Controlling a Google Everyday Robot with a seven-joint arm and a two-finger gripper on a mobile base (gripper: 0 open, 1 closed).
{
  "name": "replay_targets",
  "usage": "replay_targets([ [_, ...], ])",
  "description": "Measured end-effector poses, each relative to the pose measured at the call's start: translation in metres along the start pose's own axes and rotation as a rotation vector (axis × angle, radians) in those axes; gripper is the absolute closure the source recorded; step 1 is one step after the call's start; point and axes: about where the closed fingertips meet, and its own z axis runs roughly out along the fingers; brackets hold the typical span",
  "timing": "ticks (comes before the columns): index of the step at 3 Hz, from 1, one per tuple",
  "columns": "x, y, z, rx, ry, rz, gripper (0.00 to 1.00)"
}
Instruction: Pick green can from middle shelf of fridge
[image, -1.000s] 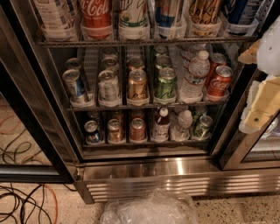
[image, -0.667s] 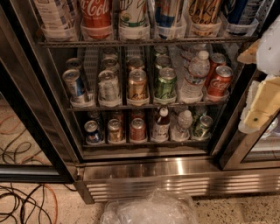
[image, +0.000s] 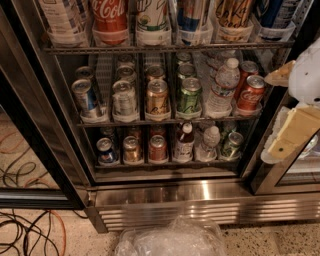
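The fridge (image: 165, 197) stands open in front of me, with wire racks and a ribbed steel base. The green can (image: 190, 95) stands upright at the front of its lane on the middle shelf (image: 170, 120). A gold-tan can (image: 157, 97) is on its left and a clear water bottle (image: 222, 87) on its right. A second green can (image: 184, 71) stands behind it. My gripper (image: 292, 107), white and cream, hangs at the right edge of the view. It is in front of the fridge's right frame, well to the right of the green can and outside the shelves.
A red Coca-Cola can (image: 250, 92), a silver can (image: 124, 97) and a blue can (image: 86, 97) share the middle shelf. Tall cans fill the rack above (image: 165, 48). Cans and small bottles stand on the lower rack. Cables (image: 30, 235) and a clear plastic bag (image: 170, 241) lie on the floor.
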Motion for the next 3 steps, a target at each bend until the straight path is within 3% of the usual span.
replay_targets([
  [2,-0.017,0.019,0.034,-0.016,-0.187,0.078,0.0],
  [3,-0.027,0.029,0.052,-0.022,-0.251,0.097,0.0],
])
